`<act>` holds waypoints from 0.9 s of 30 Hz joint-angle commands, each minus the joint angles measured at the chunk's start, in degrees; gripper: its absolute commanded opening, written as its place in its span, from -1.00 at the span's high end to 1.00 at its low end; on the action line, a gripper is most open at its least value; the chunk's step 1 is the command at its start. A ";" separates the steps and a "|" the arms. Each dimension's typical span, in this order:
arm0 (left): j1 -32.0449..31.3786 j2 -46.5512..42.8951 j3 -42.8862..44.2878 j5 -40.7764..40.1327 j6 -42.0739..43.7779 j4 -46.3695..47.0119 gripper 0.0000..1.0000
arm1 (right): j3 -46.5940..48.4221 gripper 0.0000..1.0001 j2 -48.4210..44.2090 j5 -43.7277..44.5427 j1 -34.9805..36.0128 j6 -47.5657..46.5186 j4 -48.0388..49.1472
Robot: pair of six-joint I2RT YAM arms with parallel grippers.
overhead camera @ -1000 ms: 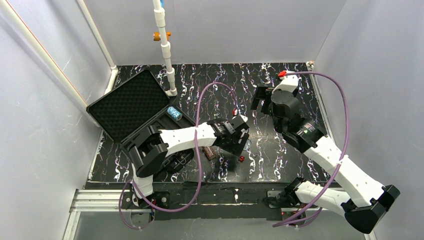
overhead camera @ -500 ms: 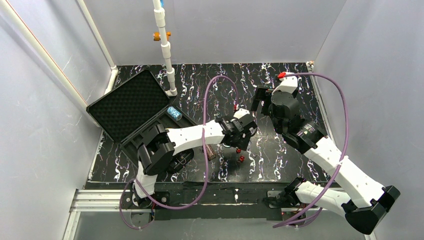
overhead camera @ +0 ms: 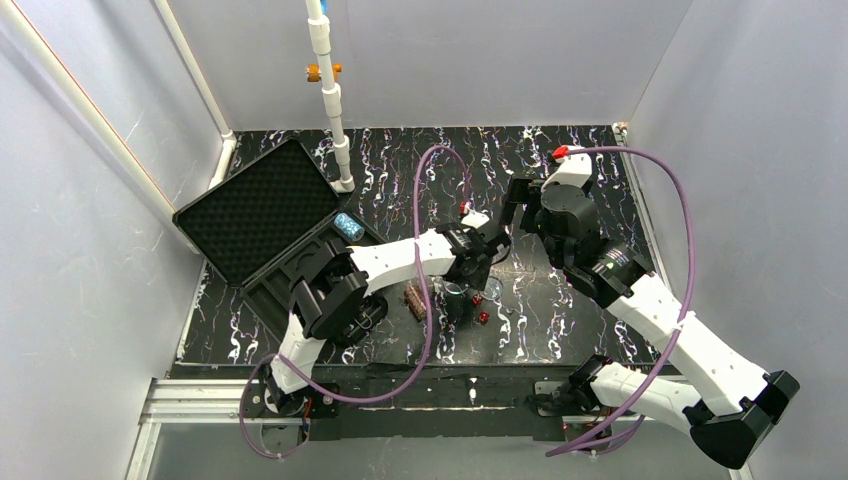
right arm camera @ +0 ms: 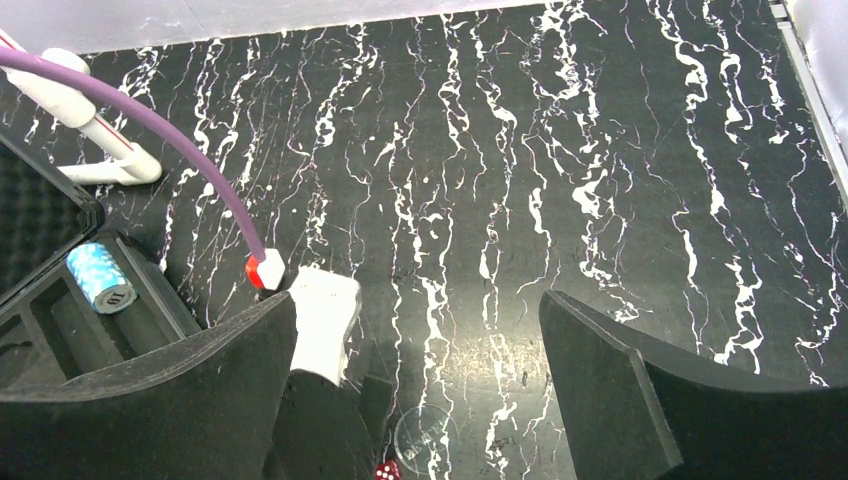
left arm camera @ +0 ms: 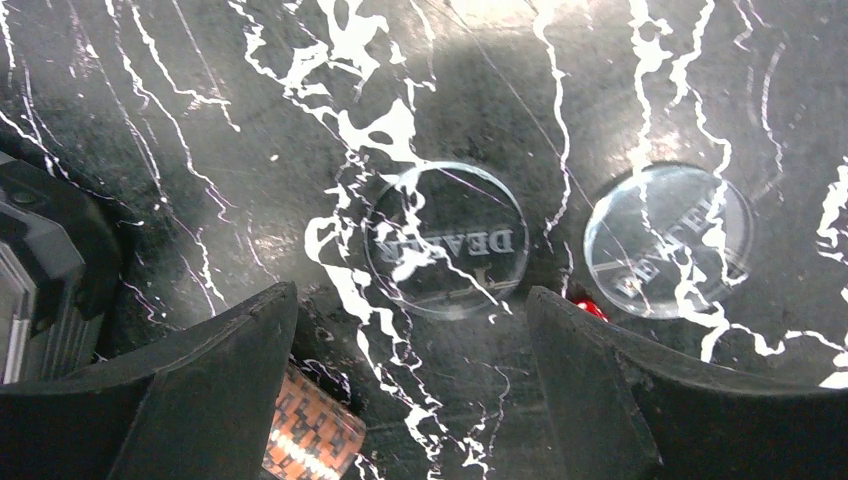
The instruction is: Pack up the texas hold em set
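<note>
Case: the black rectangular hard case (overhead camera: 262, 215) lies open at the left of the black marbled bench (left arm camera: 150, 120), with a blue-white chip stack (overhead camera: 348, 226) in its tray.
Brown chip stack (left arm camera: 312, 435): beside the left tool's left finger.
Left tool (left arm camera: 410, 292): spread wide and empty; a clear round disc (left arm camera: 445, 240) lies flat between its fingertips.
Second clear disc (left arm camera: 668, 240): beyond the right finger, with a small red die (left arm camera: 590, 305) beside it.
Right tool (right arm camera: 417, 300): wide open, holding nothing.

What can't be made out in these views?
Left wrist: small red die mostly behind a finger of the left gripper; brown patterned chip stack cut by the bottom edge.
Top: compartments of the black hard case partly under the left arm; clear round discs too faint.
</note>
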 commanded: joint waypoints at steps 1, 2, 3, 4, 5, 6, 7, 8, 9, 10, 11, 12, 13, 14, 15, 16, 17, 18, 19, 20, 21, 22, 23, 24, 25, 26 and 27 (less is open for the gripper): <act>0.59 0.49 1.99 -0.14 0.51 -0.59 -0.65 | -0.22 -0.97 -0.58 -0.47 -0.12 -0.69 3.06; 0.67 0.68 1.88 0.03 0.48 -0.52 -0.65 | -0.25 -0.97 -0.50 -0.50 -0.12 -0.73 3.07; 0.81 0.85 1.88 0.35 0.43 -0.31 -0.65 | -0.26 -0.97 -0.42 -0.51 -0.13 -0.81 3.04; 0.93 0.99 1.67 0.56 0.27 -0.13 -0.65 | -0.26 -0.97 -0.45 -0.51 -0.12 -0.90 3.13; 1.05 1.02 1.55 0.78 0.16 0.05 -0.65 | -0.32 -0.97 -0.38 -0.50 -0.12 -0.99 3.15; 1.24 1.11 1.31 1.11 0.09 0.29 -0.65 | -0.34 -0.97 -0.39 -0.55 -0.12 -1.04 3.15; 1.44 1.21 0.94 1.48 0.11 0.56 -0.65 | -0.41 -0.97 -0.43 -0.49 -0.12 -1.08 3.23; 1.59 1.23 0.67 1.88 -0.04 0.81 -0.65 | -0.51 -0.97 -0.40 -0.53 -0.12 -1.09 3.32; 1.72 1.22 0.41 2.32 -0.05 1.08 -0.65 | -0.52 -0.97 -0.36 -0.50 -0.17 -1.13 3.41; 1.88 1.16 0.23 2.67 -0.06 1.23 -0.65 | -0.48 -0.97 -0.23 -0.48 -0.12 -1.29 3.35; 2.01 1.10 -0.01 2.73 -0.06 1.25 -0.65 | -0.25 -0.97 -0.19 -0.48 -0.15 -1.41 3.21; 2.09 0.86 -0.43 2.58 0.00 1.25 -0.65 | -0.05 -0.97 -0.12 -0.48 -0.10 -1.50 3.04; 2.27 0.76 -0.86 2.56 0.00 1.44 -0.65 | 0.06 -0.97 -0.06 -0.54 -0.13 -1.55 2.91; 2.61 0.76 -1.26 2.75 -0.05 1.77 -0.65 | 0.09 -0.97 -0.11 -0.56 -0.12 -1.53 2.89; 2.84 0.76 -1.57 3.08 -0.05 2.35 -0.65 | 0.05 -0.97 -0.15 -0.70 -0.12 -1.46 2.97; 3.05 0.84 -1.85 3.46 -0.06 2.82 -0.65 | -0.05 -0.97 -0.11 -0.82 -0.12 -1.38 3.16; 3.19 0.93 -1.99 3.79 -0.01 3.22 -0.64 | -0.16 -0.97 -0.10 -1.01 -0.12 -1.21 3.30; 3.27 1.01 -2.09 4.06 0.15 3.61 -0.64 | -0.25 -0.97 0.04 -1.35 -0.17 -1.11 3.33; 3.23 1.14 -2.27 4.32 0.26 4.13 -0.64 | -0.26 -0.97 0.14 -1.62 -0.13 -1.05 3.33; 3.23 1.12 -2.55 4.79 0.33 4.50 -0.64 | -0.26 -0.97 0.25 -1.77 -0.12 -1.01 3.25; 3.20 1.04 -2.96 5.15 0.44 5.10 -0.64 | -0.30 -0.97 0.31 -1.87 -0.12 -1.00 3.24; 3.23 0.95 -3.26 5.34 0.41 5.60 -0.64 | -0.34 -0.97 0.33 -1.82 -0.12 -1.00 3.19; 3.23 0.91 -3.52 5.44 0.37 5.95 -0.64 | -0.35 -0.97 0.27 -1.75 -0.12 -1.00 3.23; 3.17 0.99 -3.52 5.58 0.34 6.03 -0.64 | -0.35 -0.97 0.27 -1.73 -0.14 -1.00 3.24; 3.23 1.04 -3.59 5.70 0.24 6.17 -0.64 | -0.35 -0.97 0.25 -1.71 -0.14 -1.00 3.29; 3.22 1.19 -3.68 5.91 0.26 6.28 -0.64 | -0.37 -0.97 0.30 -1.71 -0.12 -1.00 3.28; 3.23 1.33 -3.66 6.03 0.18 6.40 -0.64 | -0.43 -0.97 0.33 -1.78 -0.12 -1.04 3.32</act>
